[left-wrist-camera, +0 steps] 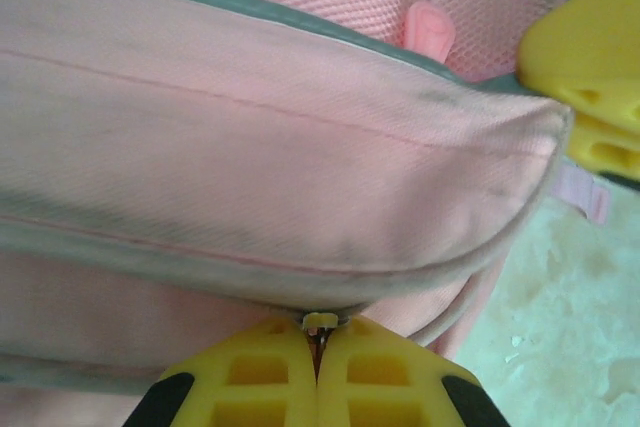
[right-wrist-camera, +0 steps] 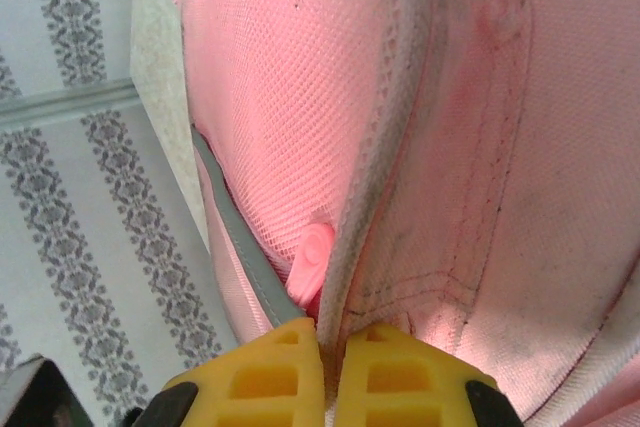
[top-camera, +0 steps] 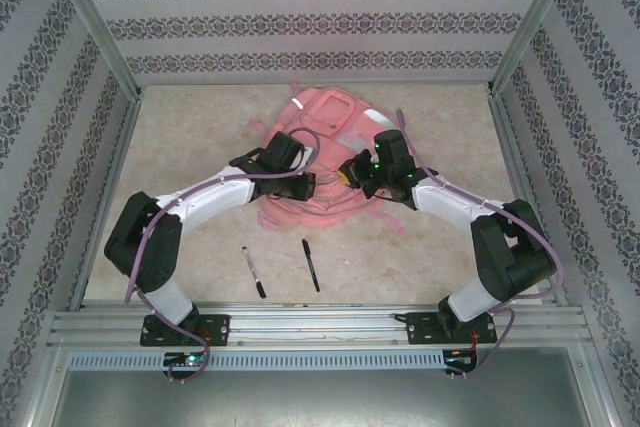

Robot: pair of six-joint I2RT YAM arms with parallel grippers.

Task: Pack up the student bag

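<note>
Soft, floppy and probably light, the student bag at centre frame handles best by its seams, where the right end effector is clenched on it, while the left end effector is clenched on a zipper pull.

This looks like a robot test booth in a lab. Aluminium frame posts box in a beige marbled counter, wallpaper-patterned panels serve as walls, and a left arm and right arm are bolted to a slotted rail.

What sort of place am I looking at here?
Probably a robot test booth, not a real room: a metal frame boxes in the table, wallpaper panels stand as walls, and a left arm and right arm bolted to a rail work on a pink backpack.
</note>
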